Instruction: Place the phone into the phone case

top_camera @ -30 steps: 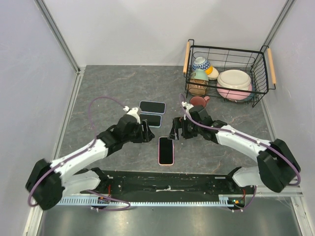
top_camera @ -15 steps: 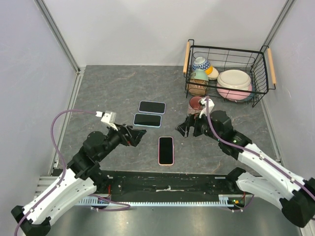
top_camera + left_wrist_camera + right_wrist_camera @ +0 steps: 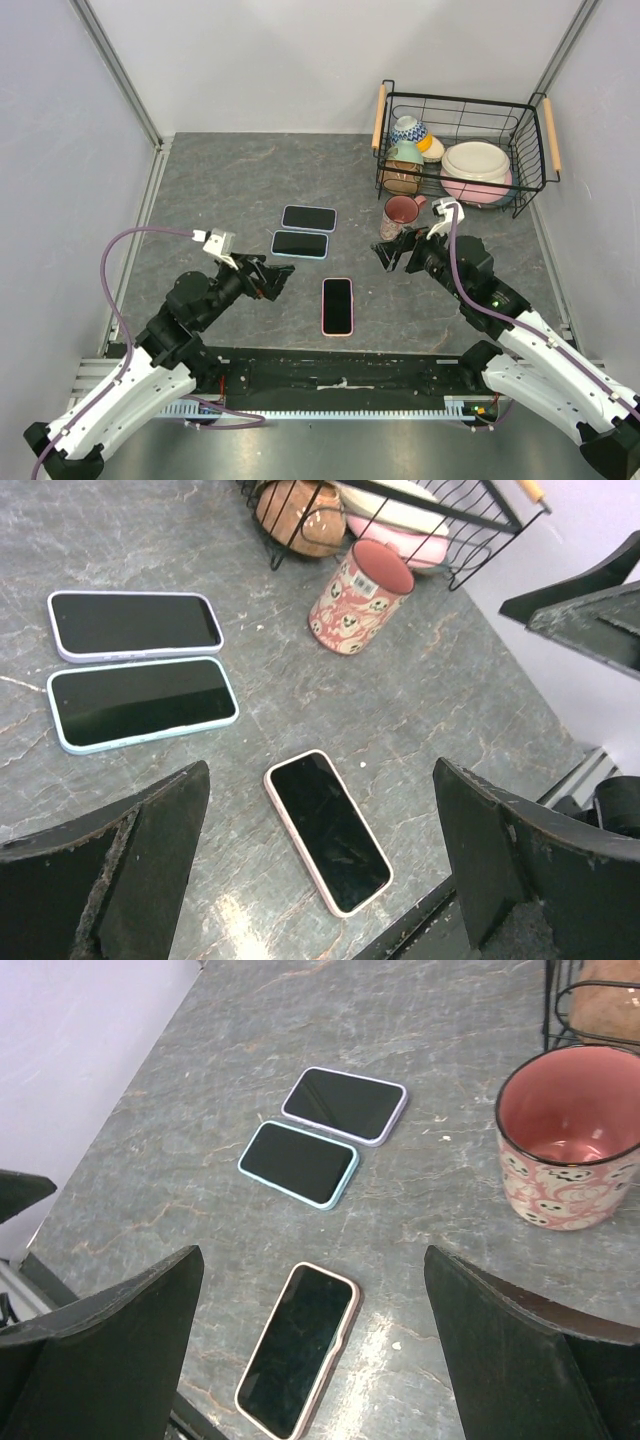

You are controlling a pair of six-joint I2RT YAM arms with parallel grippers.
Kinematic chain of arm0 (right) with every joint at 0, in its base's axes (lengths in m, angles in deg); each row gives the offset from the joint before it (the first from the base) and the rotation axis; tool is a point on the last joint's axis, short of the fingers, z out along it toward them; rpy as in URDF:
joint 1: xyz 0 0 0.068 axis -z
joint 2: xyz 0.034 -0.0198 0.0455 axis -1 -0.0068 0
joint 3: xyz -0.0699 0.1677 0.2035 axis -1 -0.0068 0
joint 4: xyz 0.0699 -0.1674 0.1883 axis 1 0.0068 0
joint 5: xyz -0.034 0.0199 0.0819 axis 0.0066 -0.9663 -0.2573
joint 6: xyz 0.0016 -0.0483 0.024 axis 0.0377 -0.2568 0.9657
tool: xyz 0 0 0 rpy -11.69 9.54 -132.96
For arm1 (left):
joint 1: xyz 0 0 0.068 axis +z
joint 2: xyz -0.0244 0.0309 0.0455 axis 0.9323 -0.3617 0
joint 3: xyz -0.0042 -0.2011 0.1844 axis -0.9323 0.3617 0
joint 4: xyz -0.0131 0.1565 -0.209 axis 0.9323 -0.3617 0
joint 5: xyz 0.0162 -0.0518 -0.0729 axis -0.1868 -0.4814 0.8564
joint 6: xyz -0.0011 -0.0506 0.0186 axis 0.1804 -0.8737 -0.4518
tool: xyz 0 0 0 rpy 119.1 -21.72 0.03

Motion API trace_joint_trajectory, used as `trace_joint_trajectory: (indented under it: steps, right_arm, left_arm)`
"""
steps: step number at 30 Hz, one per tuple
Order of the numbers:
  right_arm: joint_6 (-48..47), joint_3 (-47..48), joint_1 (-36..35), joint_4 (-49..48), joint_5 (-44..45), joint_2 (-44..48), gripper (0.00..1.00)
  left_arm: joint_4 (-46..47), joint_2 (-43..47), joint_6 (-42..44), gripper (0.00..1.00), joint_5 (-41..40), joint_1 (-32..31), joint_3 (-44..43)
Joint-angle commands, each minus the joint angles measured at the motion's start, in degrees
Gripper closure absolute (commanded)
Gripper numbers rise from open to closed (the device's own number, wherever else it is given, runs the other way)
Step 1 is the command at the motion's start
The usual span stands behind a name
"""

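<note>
Pink case (image 3: 338, 333) snug round the phone (image 3: 338, 303), flat on the table (image 3: 230, 190) between the arms. Left gripper (image 3: 277, 278) and right gripper (image 3: 392, 254) spread wide, empty, well apart from it. Looks finished; only the fit left to check.

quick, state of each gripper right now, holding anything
left gripper: open, holding nothing
right gripper: open, holding nothing

The grey veined table top (image 3: 220, 190) is smooth, stone-like and faintly shiny. The black phone in a pale pink case (image 3: 338, 306) shows a glossy glass face. The pink patterned mug (image 3: 566, 1150) looks glazed ceramic, the black basket (image 3: 480, 118) metal wire.
</note>
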State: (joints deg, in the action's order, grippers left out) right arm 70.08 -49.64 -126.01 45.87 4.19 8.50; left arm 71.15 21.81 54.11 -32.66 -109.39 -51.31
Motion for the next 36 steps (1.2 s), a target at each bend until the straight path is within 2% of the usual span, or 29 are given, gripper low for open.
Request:
trace_joint_trajectory:
  steps: [1,6,14,18,21,25,28,32,36]
  right_arm:
    - [1.1,-0.1,0.2,0.1,6.8,0.4,0.02]
    - [1.1,-0.3,0.2,1.4,9.4,-0.2,0.02]
    - [1.9,-1.1,0.2,4.1,14.8,-0.2,0.02]
    - [1.9,-1.3,0.2,6.1,17.6,-0.3,0.02]
    - [2.0,-1.4,0.2,7.7,20.1,-0.3,0.02]
    - [2.9,-1.7,0.2,9.9,24.6,-1.0,0.02]
    - [3.6,-1.8,0.4,11.9,28.6,-1.2,0.02]
    - [8.0,-2.0,0.5,17.0,38.8,-1.2,0.02]
    - [11.2,-2.3,0.9,20.4,45.2,-1.3,0.02]
  left_arm:
    - [1.8,-4.3,3.0,0.00,-0.3,0.0,-1.3]
    - [0.8,-11.4,2.4,0.00,-0.2,0.0,-2.7]
    - [-1.0,-31.9,1.1,0.00,5.2,0.5,-7.8]
    - [-1.1,-37.7,-0.5,0.00,6.2,1.8,-9.1]
    - [-1.7,-40.8,-1.3,0.00,8.8,5.4,-9.6]
    - [-1.8,-44.1,-1.6,0.02,18.5,15.3,-9.4]
    - [-2.3,-44.5,-1.3,0.05,20.8,20.3,-8.9]
    - [-3.5,-42.4,-3.2,0.05,18.3,24.2,-7.7]
    - [-6.5,-40.5,-4.3,0.05,14.3,27.8,-7.6]
